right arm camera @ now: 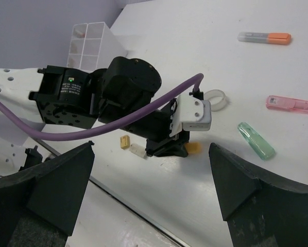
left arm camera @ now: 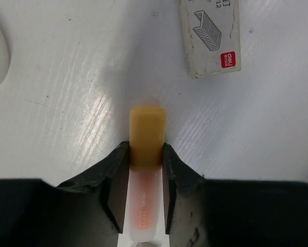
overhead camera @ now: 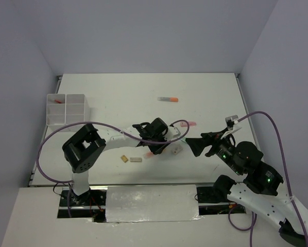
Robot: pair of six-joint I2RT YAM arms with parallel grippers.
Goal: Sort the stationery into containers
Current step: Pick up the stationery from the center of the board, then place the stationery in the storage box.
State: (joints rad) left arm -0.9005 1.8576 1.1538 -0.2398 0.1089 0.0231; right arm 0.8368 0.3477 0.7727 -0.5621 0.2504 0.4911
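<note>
My left gripper point(overhead camera: 155, 149) is shut on an orange-capped marker point(left arm camera: 147, 135) with a translucent body, low over the table; the cap sticks out past the fingertips point(right arm camera: 193, 147). My right gripper point(overhead camera: 197, 145) is open and empty, just right of the left one, its fingers point(right arm camera: 66, 180) framing it. The white divided container point(overhead camera: 66, 109) stands at the far left with a red item point(overhead camera: 57, 101) in one compartment. Another orange marker point(overhead camera: 168, 99), a pink marker point(overhead camera: 189, 124), a green marker point(right arm camera: 256, 140) and a tape ring point(right arm camera: 216, 99) lie on the table.
A white staples box point(left arm camera: 211, 33) lies just beyond the held marker. A tan eraser point(overhead camera: 124, 159) and a grey eraser point(overhead camera: 136, 160) lie near the front edge, left of the left gripper. The left arm's purple cable point(right arm camera: 143, 110) loops over the table.
</note>
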